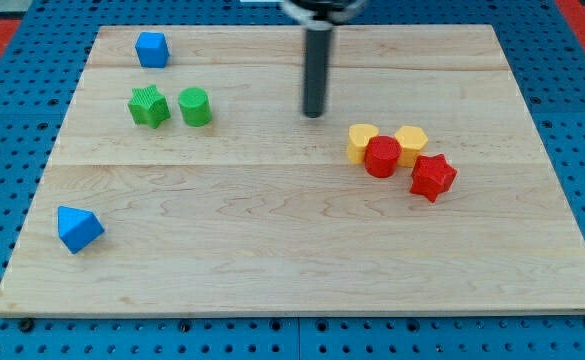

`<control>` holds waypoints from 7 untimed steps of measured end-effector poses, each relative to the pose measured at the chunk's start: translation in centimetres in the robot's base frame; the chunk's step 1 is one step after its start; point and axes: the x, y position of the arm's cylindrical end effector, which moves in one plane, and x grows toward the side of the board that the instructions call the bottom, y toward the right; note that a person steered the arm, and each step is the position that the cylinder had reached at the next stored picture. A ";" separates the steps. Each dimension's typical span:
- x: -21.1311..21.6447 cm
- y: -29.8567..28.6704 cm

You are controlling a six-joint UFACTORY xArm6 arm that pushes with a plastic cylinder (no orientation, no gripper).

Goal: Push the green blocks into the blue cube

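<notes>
You have a pale wooden worktop (272, 260) lying on a blue pegboard surface (2, 150). Near its top left corner sits the blue cube (151, 49). Below that, the green star-shaped block (149, 106) and the green cylinder (194, 106) stand just beside each other. At the view's lower left lies a blue wedge-like block (78, 229), well apart from the rest. On the right, four blocks cluster together: a yellow block (362, 141), a red cylinder (381, 157), another yellow block (410, 143) and a red star-shaped block (432, 177). My tip (314, 113) rests on the worktop between the green pair and that cluster.
</notes>
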 end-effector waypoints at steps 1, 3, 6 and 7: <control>1.1 -10.2; -3.8 -14.3; -6.1 -10.8; -9.2 -14.2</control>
